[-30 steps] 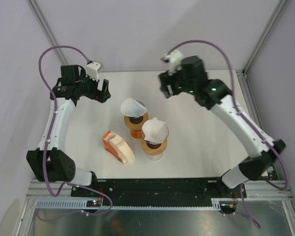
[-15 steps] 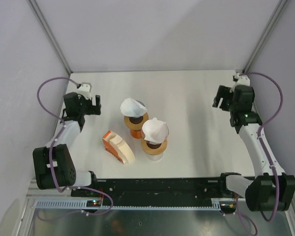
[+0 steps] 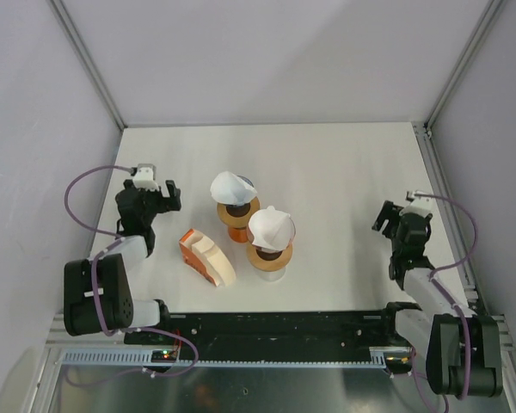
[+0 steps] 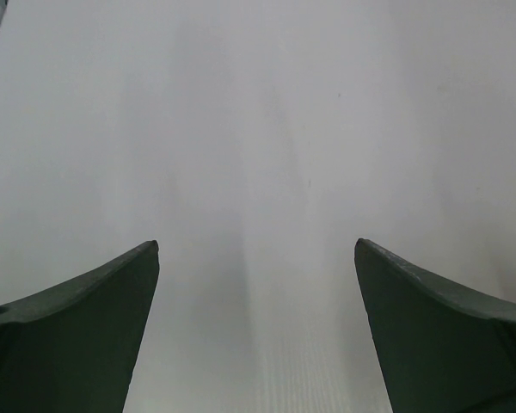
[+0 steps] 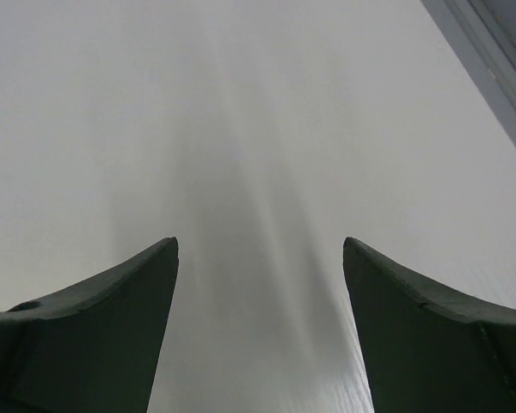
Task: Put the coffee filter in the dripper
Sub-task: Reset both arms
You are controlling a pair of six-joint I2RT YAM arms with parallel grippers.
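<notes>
As I view from above: L gripper well left of front dripper, jaws spread, nothing btwn; R gripper well right of it, likewise spread, empty. Coffee filter sits atop front dripper; 2nd filter caps rear dripper, just behind-left.

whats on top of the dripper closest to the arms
A white coffee filter sits on the near dripper, covering its mouth. The inside of the dripper is hidden beneath the filter.

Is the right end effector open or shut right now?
Open: the right end effector shows its fingers wide apart, with only table between them.
</notes>
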